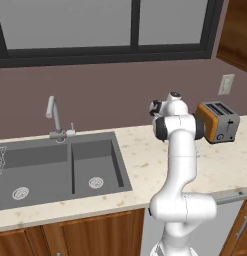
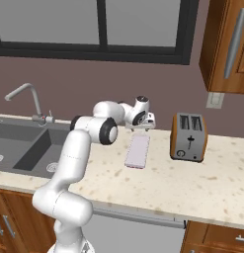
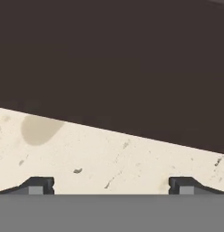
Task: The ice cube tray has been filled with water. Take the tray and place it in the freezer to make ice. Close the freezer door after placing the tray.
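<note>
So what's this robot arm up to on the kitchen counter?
The white arm is reaching over the counter toward the back wall. Its gripper is open and empty, fingers spread wide above bare counter. The ice cube tray lies flat on the counter just below the hand, untouched, between the sink and the toaster. Nothing has been picked up yet.

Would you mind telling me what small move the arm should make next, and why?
Probably draw the gripper back from the wall and lower it onto the ice cube tray. Its fingers are wide apart with nothing between them, aimed at bare counter, while the tray lies flat below the hand.
</note>
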Controlling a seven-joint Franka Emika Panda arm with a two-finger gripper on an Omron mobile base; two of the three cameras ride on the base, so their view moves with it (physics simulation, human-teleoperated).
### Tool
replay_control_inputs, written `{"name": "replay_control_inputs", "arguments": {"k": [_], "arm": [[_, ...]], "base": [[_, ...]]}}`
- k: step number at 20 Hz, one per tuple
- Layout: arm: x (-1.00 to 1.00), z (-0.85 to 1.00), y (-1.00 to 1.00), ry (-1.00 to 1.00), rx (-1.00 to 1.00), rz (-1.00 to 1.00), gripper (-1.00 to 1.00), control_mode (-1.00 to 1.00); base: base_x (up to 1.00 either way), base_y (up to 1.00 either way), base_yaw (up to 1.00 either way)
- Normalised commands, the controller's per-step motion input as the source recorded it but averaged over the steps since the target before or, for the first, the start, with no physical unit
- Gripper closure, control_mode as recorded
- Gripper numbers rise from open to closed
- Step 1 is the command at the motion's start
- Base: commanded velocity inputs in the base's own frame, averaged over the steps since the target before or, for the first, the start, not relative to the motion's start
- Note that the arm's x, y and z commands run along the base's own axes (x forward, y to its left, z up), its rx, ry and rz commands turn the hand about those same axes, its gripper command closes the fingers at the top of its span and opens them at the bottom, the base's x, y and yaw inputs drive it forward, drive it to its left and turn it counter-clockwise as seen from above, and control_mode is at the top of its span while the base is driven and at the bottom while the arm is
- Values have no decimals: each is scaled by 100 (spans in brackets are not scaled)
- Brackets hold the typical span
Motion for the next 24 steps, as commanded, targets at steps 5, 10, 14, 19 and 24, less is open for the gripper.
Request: {"name": "replay_control_inputs", "arguments": {"k": [5,10,14,19,24], "arm": [[-78,-56,-18,15,-1,0,-100,-100],[-100,-57,-23,14,-1,0,-100,-100],[-100,-55,-24,13,-1,0,-100,-100],[-100,-50,-22,14,-1,0,-100,-100],[-100,-36,-29,11,0,0,-100,-100]], "base": [[0,0,0],[0,0,0],[0,0,0],[0,0,0],[0,0,0]]}}
